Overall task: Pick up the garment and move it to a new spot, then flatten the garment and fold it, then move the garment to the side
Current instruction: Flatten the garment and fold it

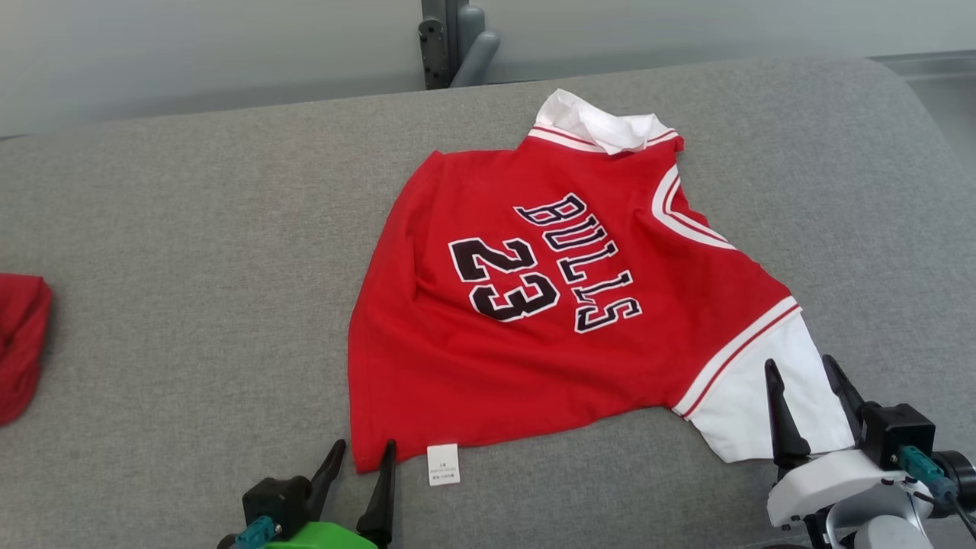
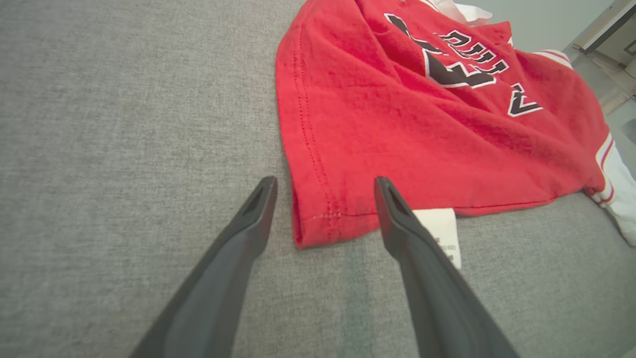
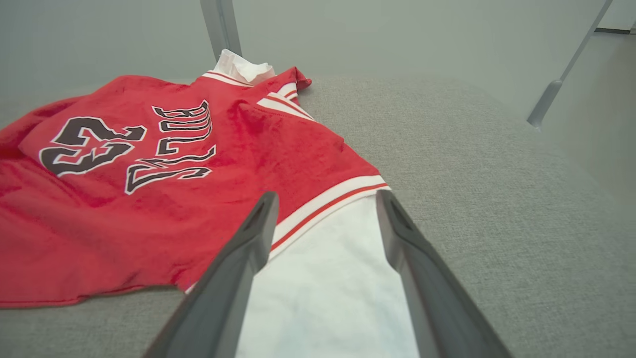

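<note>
Right pincer rises from bottom centre, its two dark fingers spread apart, straddling the white sleeve of a red fabric jersey with black "BULLS 23" lettering. The jersey lies rumpled across the left half on the grey fabric-covered tabletop. Grey metal post at top.

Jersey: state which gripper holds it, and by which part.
Nothing is held. The left gripper stands open at the jersey by its red hem corner, the right gripper open at its white sleeve.
</note>
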